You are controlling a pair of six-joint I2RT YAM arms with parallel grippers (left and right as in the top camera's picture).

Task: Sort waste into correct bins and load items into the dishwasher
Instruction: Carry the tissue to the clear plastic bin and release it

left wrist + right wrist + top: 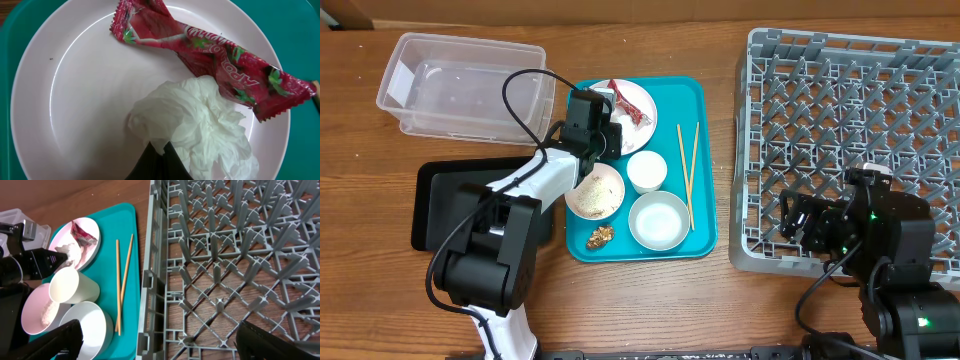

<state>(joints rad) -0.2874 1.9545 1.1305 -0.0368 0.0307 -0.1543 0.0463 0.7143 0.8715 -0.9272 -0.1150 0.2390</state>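
Note:
My left gripper point(159, 150) is shut on the edge of the white tissue wad point(200, 120), which lies on the white-pink plate point(75, 100) beside the red wrapper point(210, 50). Seen from overhead, that gripper point(605, 130) hovers at the plate's point(642, 98) left rim. Below it stand a white cup point(646, 171), a bowl with rice point(594, 192) and an empty bowl point(658, 220). Two chopsticks point(688, 175) and a brown scrap point(599, 237) lie nearby. My right gripper point(160, 342) hangs open over the grey dish rack's point(860, 130) front left corner, holding nothing.
All the dishes sit on a teal tray point(705, 235) at the middle of the wooden table. A clear tub point(460, 85) stands at the back left, with the black tray point(435, 205) in front of it under my left arm.

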